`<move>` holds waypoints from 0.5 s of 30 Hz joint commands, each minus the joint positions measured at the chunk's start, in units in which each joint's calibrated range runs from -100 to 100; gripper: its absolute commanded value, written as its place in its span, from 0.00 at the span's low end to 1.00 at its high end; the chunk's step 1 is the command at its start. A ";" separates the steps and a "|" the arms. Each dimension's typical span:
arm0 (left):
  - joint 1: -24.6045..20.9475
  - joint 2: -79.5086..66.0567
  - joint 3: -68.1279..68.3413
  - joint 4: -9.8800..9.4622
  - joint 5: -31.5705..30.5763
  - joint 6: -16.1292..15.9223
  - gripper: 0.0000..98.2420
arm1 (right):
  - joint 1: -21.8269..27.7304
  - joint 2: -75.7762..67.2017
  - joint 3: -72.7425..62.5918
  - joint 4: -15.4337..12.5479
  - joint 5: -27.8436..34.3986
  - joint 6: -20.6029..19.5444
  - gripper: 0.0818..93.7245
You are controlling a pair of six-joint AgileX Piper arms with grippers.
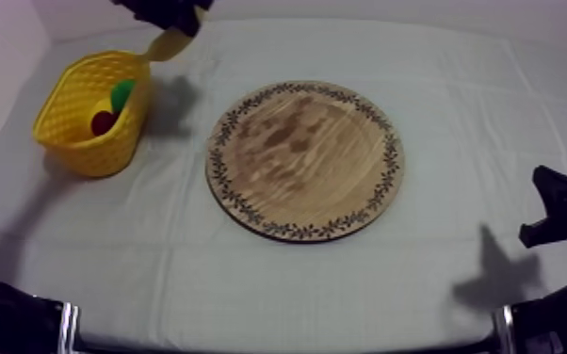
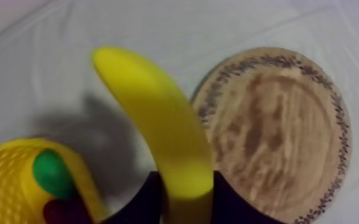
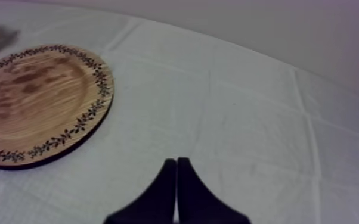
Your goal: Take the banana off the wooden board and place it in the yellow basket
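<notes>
- While it hung clamped between the black fingers of the left gripper (image 2: 186,199), the banana (image 2: 158,119) was off the wooden board (image 1: 304,160), in the air just beside the yellow basket (image 1: 75,118), presumably poised for the drop.
- Inside lay a small red fruit (image 1: 103,121) and something green, perhaps a pear (image 1: 122,91).
- The right gripper (image 3: 176,173) sat closed on nothing, clear of the board.
</notes>
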 commanded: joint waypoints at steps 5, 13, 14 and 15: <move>-6.13 -3.78 4.91 -1.00 0.05 -0.07 0.12 | 0.00 0.00 0.05 -0.02 -0.02 0.00 0.00; -11.15 -7.19 9.22 -1.49 0.05 0.25 0.13 | 0.00 0.00 0.05 -0.02 -0.02 0.00 0.00; -11.56 -7.43 9.46 -1.51 0.05 0.30 0.13 | 0.00 0.00 0.05 -0.02 -0.02 0.00 0.00; -11.93 -7.63 9.66 -1.52 0.08 0.34 0.12 | 0.00 0.00 0.05 -0.02 -0.02 0.00 0.00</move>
